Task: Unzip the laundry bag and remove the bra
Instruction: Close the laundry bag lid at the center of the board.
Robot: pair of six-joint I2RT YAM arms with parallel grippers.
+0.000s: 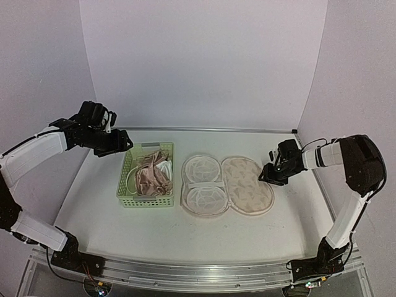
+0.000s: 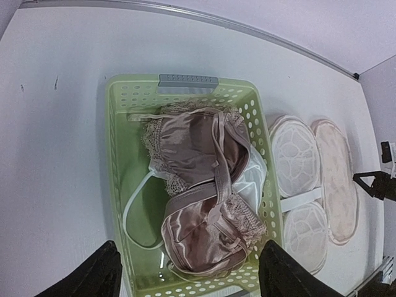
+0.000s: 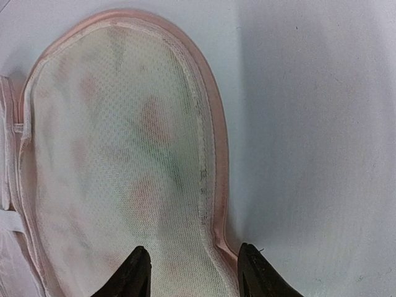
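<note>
Laundry bag (image 1: 227,184) lay unzipped and spread flat on the table (image 1: 93,213), near the middle. Its left half showed two white mesh cups with a band across the waist. Its right half showed the beige printed panel with pink edging.

The bra (image 1: 151,176), dusty pink satin with lace trim, sat bunched in the light green basket (image 1: 123,197), which stood just beside the bag on its left. Bag and basket looked close to touching; I could not tell contact from the top view.

My left pincer (image 1: 121,143) hung above the far end of the basket, jaws spread wide and holding nothing. In the left wrist view both fingertips (image 2: 93,278) framed the basket, well clear of the bra.

My right pincer (image 1: 267,176) was low at the right edge of the bag's printed half, jaws parted, gripping nothing. In the right wrist view the pink edging ran down between the two fingertips (image 3: 135,272). Whether they touched the fabric, I could not tell.
</note>
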